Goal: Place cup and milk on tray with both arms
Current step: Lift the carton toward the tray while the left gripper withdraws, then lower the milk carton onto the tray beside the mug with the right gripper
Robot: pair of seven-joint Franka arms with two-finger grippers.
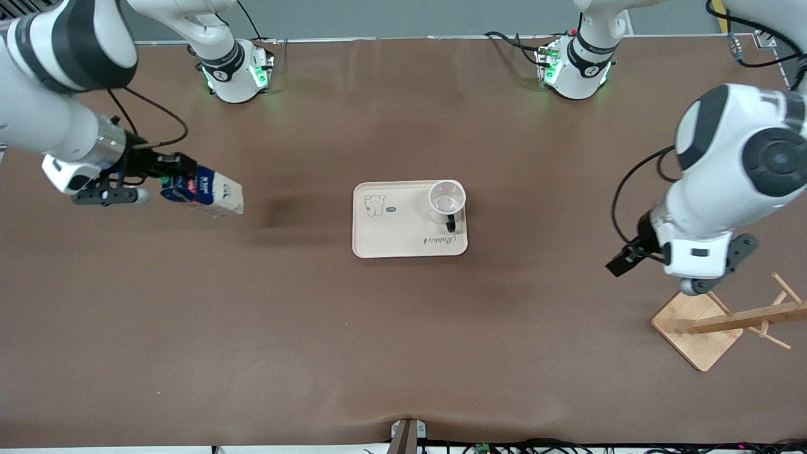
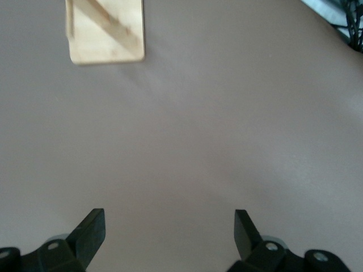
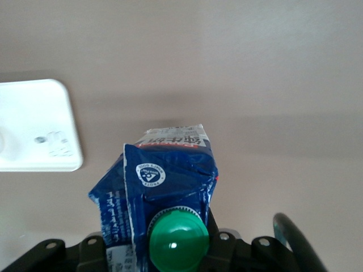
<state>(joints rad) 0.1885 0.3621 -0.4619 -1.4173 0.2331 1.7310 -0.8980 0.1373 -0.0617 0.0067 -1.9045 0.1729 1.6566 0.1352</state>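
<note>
From the front camera, the cream, round-cornered tray point(image 1: 403, 236) lies mid-table on the matte brown table point(image 1: 403, 353). The white cup point(image 1: 447, 198) stands upright in the tray's corner toward the left arm's end, its black handle toward the camera. The right gripper point(image 1: 169, 169) pinches the milk point(image 1: 203, 191) by its gabled top — the carton is tilted, in the air over bare table toward the right arm's end, well apart from the tray. The left gripper point(image 1: 621, 261) is moving beside the wooden rack point(image 1: 725, 321).

Left wrist view: black fingers point(image 2: 91, 232) spread wide over bare table, the rack's pale square base point(image 2: 108, 31) ahead.

Right wrist view: glossy blue carton and ribbed green cap point(image 3: 177, 245) fill the jaws.
</note>
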